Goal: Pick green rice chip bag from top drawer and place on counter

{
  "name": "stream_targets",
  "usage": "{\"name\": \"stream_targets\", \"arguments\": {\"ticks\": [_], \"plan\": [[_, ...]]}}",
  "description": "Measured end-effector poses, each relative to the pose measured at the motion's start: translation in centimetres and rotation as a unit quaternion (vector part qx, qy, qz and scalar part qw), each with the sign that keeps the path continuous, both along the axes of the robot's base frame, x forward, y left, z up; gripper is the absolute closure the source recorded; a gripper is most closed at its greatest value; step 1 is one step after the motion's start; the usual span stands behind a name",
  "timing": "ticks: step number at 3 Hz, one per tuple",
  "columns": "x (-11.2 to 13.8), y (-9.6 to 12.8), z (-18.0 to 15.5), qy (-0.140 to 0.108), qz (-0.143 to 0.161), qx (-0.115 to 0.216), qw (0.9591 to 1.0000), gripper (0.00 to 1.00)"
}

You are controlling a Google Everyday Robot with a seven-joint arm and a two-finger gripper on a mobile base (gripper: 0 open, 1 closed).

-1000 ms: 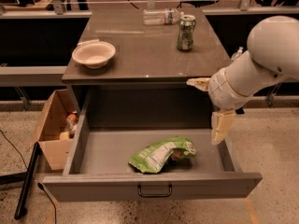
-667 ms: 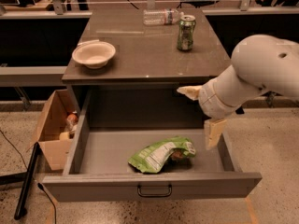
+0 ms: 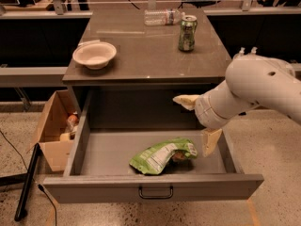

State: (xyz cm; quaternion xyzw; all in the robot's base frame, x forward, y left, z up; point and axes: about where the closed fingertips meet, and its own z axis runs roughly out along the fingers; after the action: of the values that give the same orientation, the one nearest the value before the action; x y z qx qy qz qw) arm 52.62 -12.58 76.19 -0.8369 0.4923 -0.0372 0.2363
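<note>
The green rice chip bag point(image 3: 162, 155) lies crumpled on the floor of the open top drawer point(image 3: 101, 153), right of its middle, white panel facing up. My gripper point(image 3: 198, 121) is open, one cream finger point(image 3: 186, 100) pointing left under the counter edge, the other finger point(image 3: 209, 141) hanging down just right of the bag. It hovers above the drawer's right part, close to the bag but apart from it. The counter point(image 3: 141, 55) is the glossy grey-brown top of the cabinet behind the drawer.
On the counter stand a white bowl point(image 3: 94, 54) at the left, a green-and-silver can point(image 3: 187, 33) at the back right and a clear plastic bottle point(image 3: 162, 17) lying at the back. A brown cardboard box point(image 3: 55, 126) sits on the floor left of the drawer.
My arm has swung left and down, bringing the gripper from the drawer's right wall to just beside the bag. The bag has not moved.
</note>
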Motion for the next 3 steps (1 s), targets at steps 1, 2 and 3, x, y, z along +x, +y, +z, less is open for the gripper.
{"name": "stream_targets", "arguments": {"ticks": [1, 2, 3], "plan": [[0.4, 0.8, -2.3, -0.017, 0.054, 0.008, 0.9984, 0.0], [0.8, 1.6, -3.8, -0.029, 0.089, 0.019, 0.9955, 0.0], [0.9, 2.9, -5.8, -0.016, 0.108, 0.039, 0.9933, 0.0]]}}
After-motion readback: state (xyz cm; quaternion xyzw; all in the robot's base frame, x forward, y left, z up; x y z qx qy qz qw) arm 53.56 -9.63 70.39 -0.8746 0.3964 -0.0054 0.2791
